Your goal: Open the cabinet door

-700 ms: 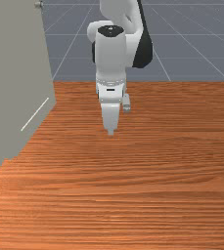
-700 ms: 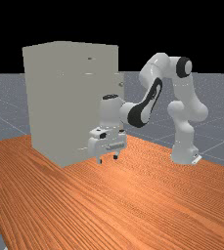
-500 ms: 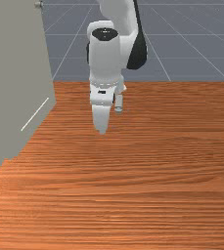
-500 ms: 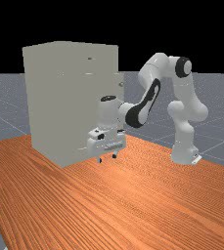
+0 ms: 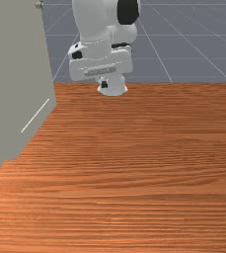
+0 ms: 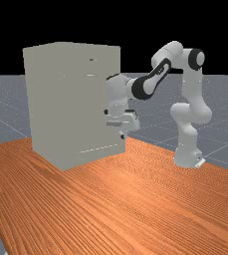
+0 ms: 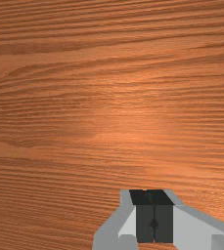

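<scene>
The tall, boxy, grey-beige cabinet stands upright near the back edge of the orange-brown wooden table in the far view, a small round knob high on it. The white two-finger gripper hangs above the table, apart from the cabinet, its dark pads together.

The front view's top edge crops the arm, and 2 edges crop the cabinet.

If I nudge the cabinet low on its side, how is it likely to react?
The cabinet is probably stiff, given its straight edges and flat walls. Its bulk suggests it would resist a light push. Tipping seems unlikely, as its broad base meets the table.
</scene>
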